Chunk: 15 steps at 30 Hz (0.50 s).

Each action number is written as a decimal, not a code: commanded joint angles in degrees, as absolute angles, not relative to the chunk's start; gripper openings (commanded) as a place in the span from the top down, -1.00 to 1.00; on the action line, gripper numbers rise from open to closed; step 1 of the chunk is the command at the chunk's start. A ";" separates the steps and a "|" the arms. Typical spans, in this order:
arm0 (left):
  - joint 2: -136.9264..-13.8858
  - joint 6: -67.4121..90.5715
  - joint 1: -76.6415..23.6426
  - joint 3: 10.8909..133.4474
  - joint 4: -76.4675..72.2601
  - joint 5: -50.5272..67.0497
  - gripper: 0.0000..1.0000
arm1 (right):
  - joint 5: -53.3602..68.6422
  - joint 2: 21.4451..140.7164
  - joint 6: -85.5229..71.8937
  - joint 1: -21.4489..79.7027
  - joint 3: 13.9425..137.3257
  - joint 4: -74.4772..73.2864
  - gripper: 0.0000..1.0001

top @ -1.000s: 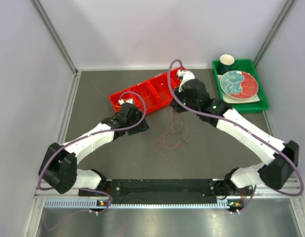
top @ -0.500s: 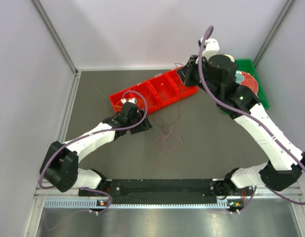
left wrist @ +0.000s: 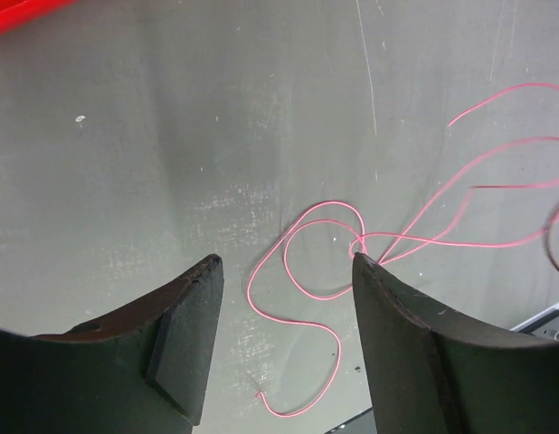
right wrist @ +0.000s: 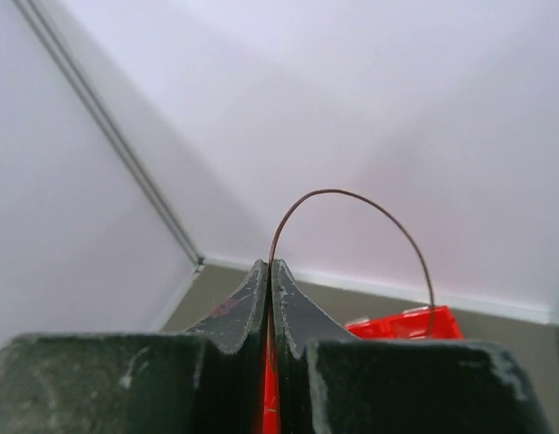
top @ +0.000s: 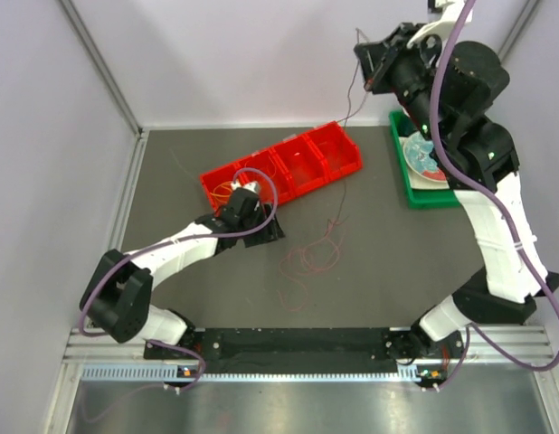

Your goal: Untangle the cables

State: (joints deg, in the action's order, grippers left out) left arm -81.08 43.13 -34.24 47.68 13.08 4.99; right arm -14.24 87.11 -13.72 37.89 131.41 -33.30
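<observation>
Thin red-maroon and pinkish cables [top: 308,258] lie tangled on the grey table. My right gripper [top: 363,61] is raised high at the back and is shut on a dark maroon cable [right wrist: 352,203] that arches out of its tips; the strand [top: 349,99] hangs down toward the tangle. My left gripper [left wrist: 284,262] is open just above the table at the tangle's left side. A pink cable loop [left wrist: 302,271] lies on the table beyond its fingertips. A yellow-orange cable [top: 227,191] lies in the red bin.
A red bin [top: 284,168] with compartments lies slanted behind the tangle. A green tray [top: 415,196] at the back right holds a plate [top: 422,159], partly hidden by my right arm. White walls close in the sides and back.
My right gripper has risen from above the table by the red bin to high at the back, pulling a maroon cable up with it. The left gripper has shifted slightly right toward the tangle.
</observation>
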 commanded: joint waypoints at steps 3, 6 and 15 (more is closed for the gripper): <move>-84.45 39.82 -35.15 51.94 9.93 8.17 -0.35 | -16.26 89.14 -12.21 34.28 129.84 -36.92 1.00; -87.09 38.15 -36.82 53.87 10.20 9.48 -0.45 | -16.26 84.75 -15.37 32.61 114.91 -34.46 1.00; -98.42 33.49 -44.91 59.06 7.56 10.02 -0.54 | -9.76 77.61 -25.13 26.98 80.52 -28.30 1.00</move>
State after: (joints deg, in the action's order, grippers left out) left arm -93.84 36.71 -42.37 55.77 10.83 9.19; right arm -12.21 82.21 -20.53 28.49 84.51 -31.57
